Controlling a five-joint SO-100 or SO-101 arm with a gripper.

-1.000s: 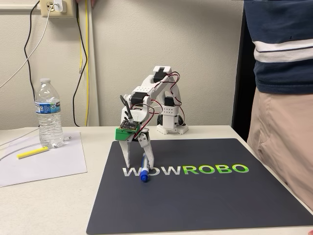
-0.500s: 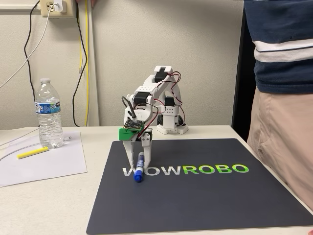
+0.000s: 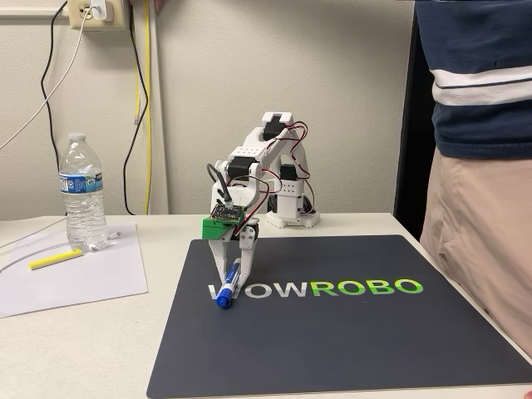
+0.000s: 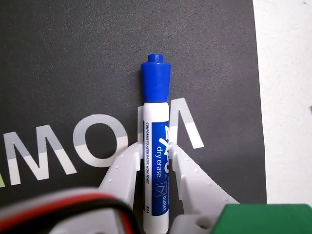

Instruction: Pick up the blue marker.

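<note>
Blue, white and charcoal on a pale worktop

The short white-barrelled marker (image 4: pixel 156 161) wore a blue cap and blue label print; the white plastic pincer (image 4: pixel 155 158) carried a green block, over a charcoal rubber mat (image 3: pixel 349 332) lettered white and green, near a thin yellow highlighter (image 3: pixel 56 259).

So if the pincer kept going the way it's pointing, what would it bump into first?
Probably the dark mat. The pincer points down at it, shut on the blue marker, whose blue cap would likely touch first; whether it already touches is hard to tell.
</note>
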